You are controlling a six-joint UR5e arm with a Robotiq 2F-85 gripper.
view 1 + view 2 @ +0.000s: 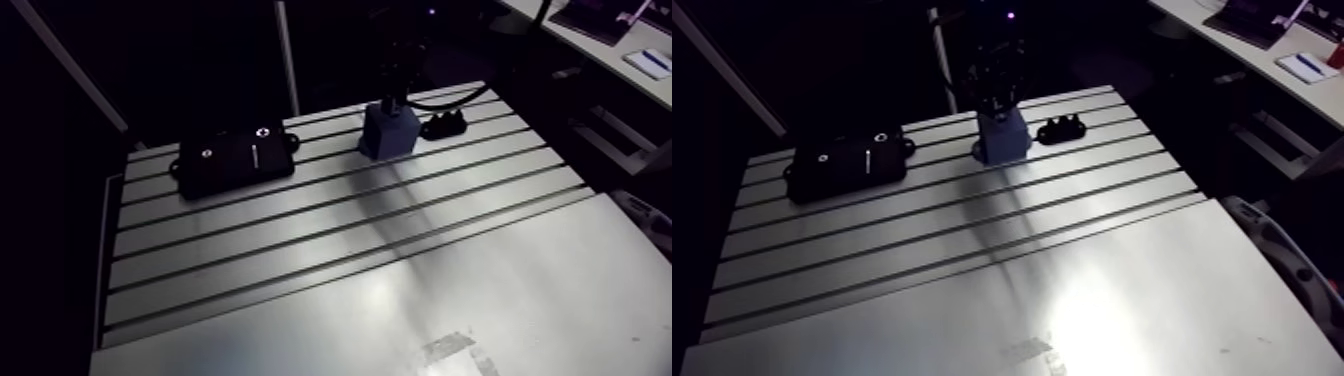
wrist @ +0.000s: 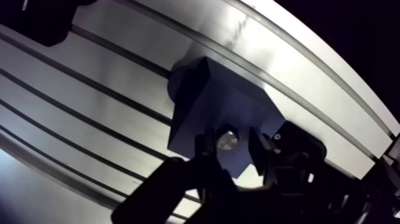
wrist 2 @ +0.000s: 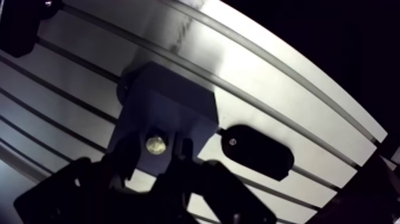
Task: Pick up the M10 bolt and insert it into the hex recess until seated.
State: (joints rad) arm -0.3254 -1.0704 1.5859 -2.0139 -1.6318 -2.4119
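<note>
A robot arm is holding its end effector (image 3: 156,150) directly over a blue block (image 1: 389,132) that is standing near the far edge of a slotted aluminium bench (image 1: 400,300). In the wrist view the M10 bolt (image 2: 227,141) is showing as a small bright metal disc at the block's top face, right under the middle of the end effector rather than off to either side. Only its round end is showing, so it is probably standing upright, with its long axis running straight down in line with the end effector's approach. Whether the end effector is clamping the bolt or sitting loose around it cannot be told, as the spot is too dark. How deep the bolt is sitting in the block is also hidden. A flat black plate (image 1: 235,160) is lying well apart on one side of the block, and a small black part (image 1: 445,124) is lying just beside it on the other. The coming move is looking like a straight vertical one, needing no sideways correction.
</note>
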